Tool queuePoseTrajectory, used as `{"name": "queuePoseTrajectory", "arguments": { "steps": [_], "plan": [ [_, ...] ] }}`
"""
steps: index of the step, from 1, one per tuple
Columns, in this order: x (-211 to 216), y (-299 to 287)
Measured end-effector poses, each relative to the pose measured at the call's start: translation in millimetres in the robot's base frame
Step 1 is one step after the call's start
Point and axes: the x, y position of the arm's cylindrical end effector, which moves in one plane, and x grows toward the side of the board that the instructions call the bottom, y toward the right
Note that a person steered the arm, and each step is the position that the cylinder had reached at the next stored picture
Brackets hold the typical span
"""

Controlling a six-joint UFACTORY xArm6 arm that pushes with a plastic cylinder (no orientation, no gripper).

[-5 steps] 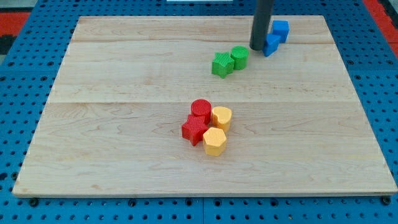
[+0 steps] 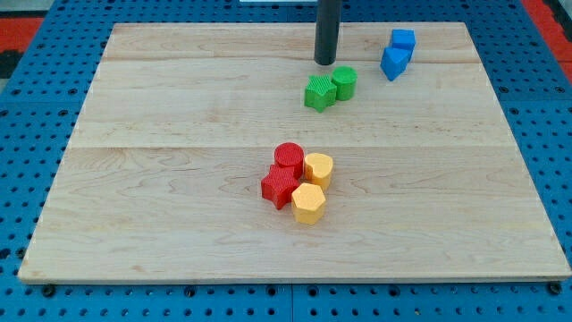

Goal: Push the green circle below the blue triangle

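Tip [image 2: 325, 63] of my rod stands just above the green circle [image 2: 345, 82], apart from it, holding nothing. Blue triangle [image 2: 392, 63] sits toward the view's right.

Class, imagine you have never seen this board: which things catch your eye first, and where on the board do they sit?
The dark rod stands out near the view's top, my tip just above the green circle and its green neighbour. At the middle, a tight cluster of two red blocks and two yellow blocks draws the eye. Two blue blocks sit at the top right.
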Motion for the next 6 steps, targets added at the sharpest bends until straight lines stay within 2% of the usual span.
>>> {"name": "queuePoseTrajectory", "arguments": {
  "steps": [1, 3, 6],
  "plan": [
    [39.8, -9.2],
    [42.2, -9.3],
    [42.3, 69.7]
  ]
}}
